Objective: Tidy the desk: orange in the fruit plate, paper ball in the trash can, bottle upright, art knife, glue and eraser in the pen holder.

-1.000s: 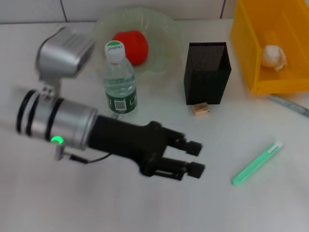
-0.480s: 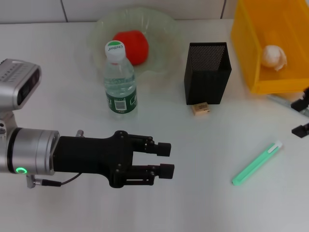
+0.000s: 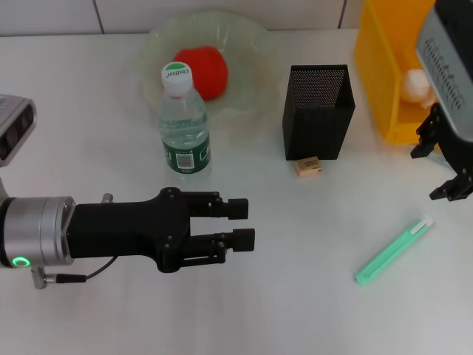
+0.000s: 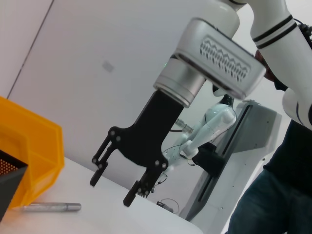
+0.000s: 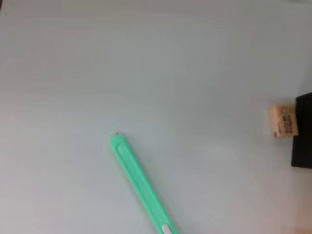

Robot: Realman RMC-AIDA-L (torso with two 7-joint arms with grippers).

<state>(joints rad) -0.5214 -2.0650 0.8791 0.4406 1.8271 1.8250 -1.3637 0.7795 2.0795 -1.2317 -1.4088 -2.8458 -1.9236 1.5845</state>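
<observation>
Done so far: the orange (image 3: 200, 70) lies in the fruit plate (image 3: 251, 44) at the far side; the paper ball (image 3: 418, 87) sits in the yellow trash can (image 3: 377, 66) at the far right; the bottle (image 3: 184, 122) stands upright just in front of the plate.
Left to do: the eraser (image 3: 307, 166) lies on the desk (image 3: 310, 296), touching or just beside the near foot of the pen holder (image 3: 318, 111); the green art knife (image 3: 392, 251) lies flat at the near right, well apart from the holder. A grey metal stick (image 4: 51, 207) lies by the can; I cannot tell what it is.
Right gripper (image 3: 442, 168): hangs at the far right edge above the desk, beyond the knife, fingers spread and empty.
Left gripper (image 3: 242, 224): well above the near middle of the desk, fingers parted, holding nothing.
Step in hand: it looks like the right arm is going for the knife.
Next move: likely lower over the knife's middle, line the fingers across its narrow body and close; it is thin and flat, so the grip may slip.
</observation>
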